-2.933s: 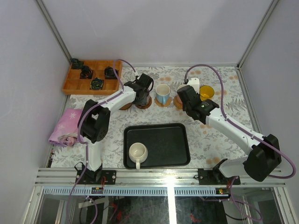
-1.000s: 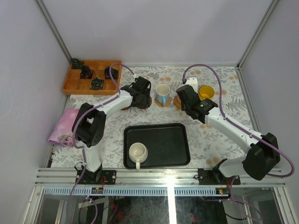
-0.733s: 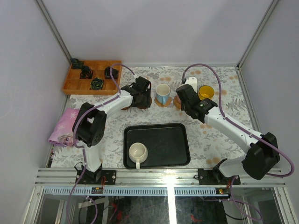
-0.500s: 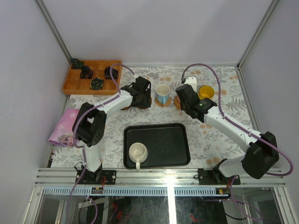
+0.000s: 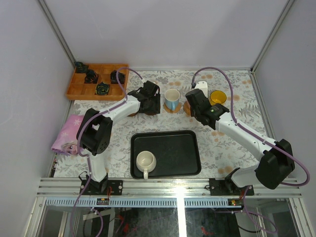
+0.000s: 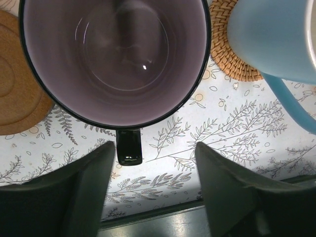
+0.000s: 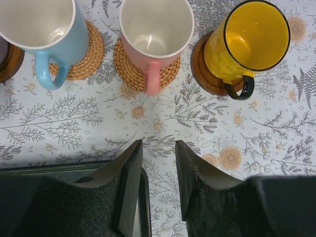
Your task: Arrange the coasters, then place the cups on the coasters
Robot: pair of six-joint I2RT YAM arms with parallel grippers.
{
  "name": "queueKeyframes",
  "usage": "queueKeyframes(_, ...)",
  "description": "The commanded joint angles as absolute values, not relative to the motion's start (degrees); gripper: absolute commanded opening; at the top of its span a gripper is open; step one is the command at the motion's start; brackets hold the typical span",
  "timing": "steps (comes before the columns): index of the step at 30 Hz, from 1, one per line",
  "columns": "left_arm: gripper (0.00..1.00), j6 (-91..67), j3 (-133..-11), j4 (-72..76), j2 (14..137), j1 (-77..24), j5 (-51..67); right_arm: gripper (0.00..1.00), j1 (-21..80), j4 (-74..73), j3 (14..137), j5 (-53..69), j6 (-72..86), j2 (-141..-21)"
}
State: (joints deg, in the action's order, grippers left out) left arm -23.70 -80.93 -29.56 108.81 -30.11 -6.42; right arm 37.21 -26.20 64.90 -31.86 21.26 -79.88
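Observation:
My left gripper (image 6: 155, 148) is open, and the mauve cup (image 6: 116, 54) stands just beyond it. The cup's dark handle (image 6: 129, 146) lies in the gap close to the left finger (image 6: 74, 197). An empty wooden coaster (image 6: 19, 98) lies to the cup's left. The light blue cup (image 7: 44, 24) and the pink cup (image 7: 155, 27) stand on woven coasters (image 7: 143, 66). A dark coaster (image 7: 207, 69) carries the yellow cup (image 7: 252, 39). My right gripper (image 7: 158, 145) hovers near these, slightly open and holding nothing. On the black tray (image 5: 173, 148) sits the cream cup (image 5: 145, 161).
A compartmented wooden box (image 5: 98, 80) with small dark objects stands at the far left. A pink cloth (image 5: 69, 134) lies at the left edge. The tray's corner (image 7: 143, 197) is right under my right fingers. Frame posts and walls enclose the table.
My left jaws have widened around the mauve cup's handle. Earlier the left gripper's fingers shifted slightly right; the right arm crept a little toward the cups.

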Motion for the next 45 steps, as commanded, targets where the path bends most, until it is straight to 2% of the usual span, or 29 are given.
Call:
queueKeyframes(1, 0.69, -23.5, -81.5, -29.0, 105.8, -29.9, -7.5, 0.4, 37.2, -24.5, 67.3, -31.8, 20.7, -79.8)
queueKeyframes(9, 0.76, -22.6, -77.1, -34.1, 95.6, -29.9, -8.2, 0.4, 37.2, -24.3, 67.4, -31.4, 20.5, -79.6)
queueKeyframes(11, 0.86, -22.4, -74.2, -35.5, 92.0, -29.9, -6.8, 0.4, 37.2, -24.1, 67.4, -31.4, 20.3, -79.5)
queueKeyframes(12, 0.87, -22.4, -72.7, -36.3, 90.2, -29.9, -5.7, 0.4, 37.2, -24.1, 67.5, -31.2, 20.2, -79.6)
queueKeyframes(14, 0.88, -22.7, -70.1, -38.4, 86.5, -30.3, -2.9, 0.44, 37.2, -24.0, 67.6, -30.9, 19.8, -79.8)
queueKeyframes(18, 0.92, -25.4, -65.6, -44.1, 79.9, -32.8, 0.4, 0.6, 37.2, -24.1, 68.0, -29.8, 19.3, -80.5)
queueKeyframes(20, 0.92, -27.4, -64.4, -47.0, 77.6, -34.6, 0.3, 0.64, 37.2, -24.0, 68.1, -29.2, 19.2, -81.0)
queueKeyframes(27, 0.81, -34.7, -59.6, -51.5, 73.9, -41.5, 0.1, 0.64, 37.2, -23.6, 68.5, -25.6, 19.1, -82.3)
queueKeyframes(31, 0.72, -38.8, -57.1, -53.4, 71.9, -44.5, 0.0, 0.62, 37.2, -24.0, 68.6, -24.8, 18.6, -82.8)
queueKeyframes(36, 0.66, -42.4, -55.6, -55.6, 71.2, -47.2, -0.1, 0.6, 37.2, -24.0, 68.0, -24.2, 18.5, -82.4)
queueKeyframes(42, 0.48, -44.9, -54.7, -55.9, 71.6, -49.4, -1.8, 0.58, 37.2, -24.1, 68.0, -24.0, 18.4, -82.4)
queueKeyframes(45, 0.45, -45.3, -53.3, -55.3, 72.3, -50.2, -1.9, 0.58, 37.2, -24.1, 67.9, -23.9, 18.5, -82.4)
